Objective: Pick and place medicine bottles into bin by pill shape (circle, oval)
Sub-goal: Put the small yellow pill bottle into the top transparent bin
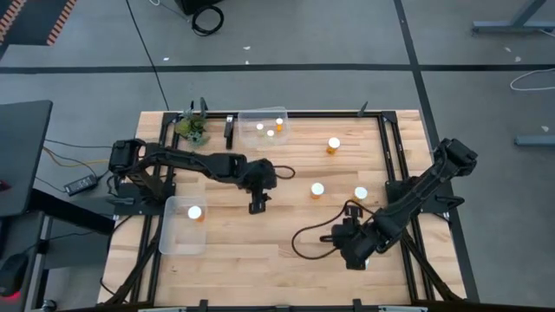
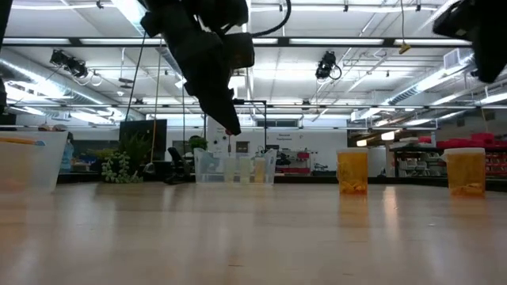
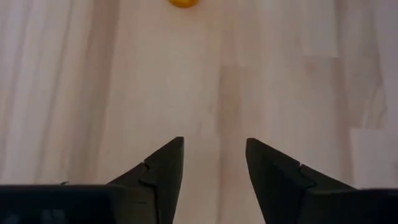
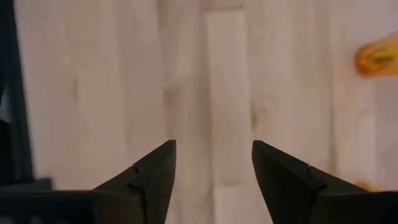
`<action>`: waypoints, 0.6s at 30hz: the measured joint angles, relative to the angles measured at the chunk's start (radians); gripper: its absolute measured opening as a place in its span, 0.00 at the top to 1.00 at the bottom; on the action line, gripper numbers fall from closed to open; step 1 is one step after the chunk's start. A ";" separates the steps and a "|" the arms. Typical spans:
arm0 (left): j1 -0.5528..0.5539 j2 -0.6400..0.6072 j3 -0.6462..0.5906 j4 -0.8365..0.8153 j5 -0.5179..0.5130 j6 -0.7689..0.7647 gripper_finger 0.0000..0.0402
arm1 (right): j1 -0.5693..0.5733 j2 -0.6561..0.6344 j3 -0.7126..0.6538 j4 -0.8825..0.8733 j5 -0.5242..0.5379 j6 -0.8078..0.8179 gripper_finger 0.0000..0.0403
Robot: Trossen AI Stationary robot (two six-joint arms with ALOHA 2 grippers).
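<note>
Three loose amber medicine bottles with white caps stand on the wooden table [image 1: 286, 260]: one at the far right [image 1: 334, 145] and two near the middle [image 1: 317, 190], [image 1: 361, 194]. The low view shows two of them [image 2: 352, 172], [image 2: 466, 172]. My left gripper [image 1: 257, 206] [image 3: 214, 168] hangs open and empty above the table's middle, left of these bottles; it also shows in the low view [image 2: 227, 123]. My right gripper [image 1: 354, 256] [image 4: 214, 171] is open and empty near the table's near edge, on the near side of the two middle bottles.
A clear bin [image 1: 263, 127] at the far edge holds three bottles. A second clear bin [image 1: 178, 234] at the near left holds one bottle [image 1: 196, 211]. A small green plant [image 1: 192, 127] stands at the far left. A black cable [image 1: 308, 238] loops beside my right gripper.
</note>
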 joint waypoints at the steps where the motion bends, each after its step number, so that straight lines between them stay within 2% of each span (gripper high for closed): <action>1: -0.012 0.000 0.000 0.000 -0.002 -0.012 0.53 | 0.011 0.006 0.009 -0.003 -0.009 0.018 0.45; 8: -0.095 0.000 0.000 0.020 -0.004 -0.087 0.52 | 0.094 0.043 0.017 -0.030 -0.066 0.168 0.42; 18: -0.165 0.000 0.000 0.095 -0.004 -0.156 0.57 | 0.158 0.044 0.045 -0.059 -0.061 0.341 0.42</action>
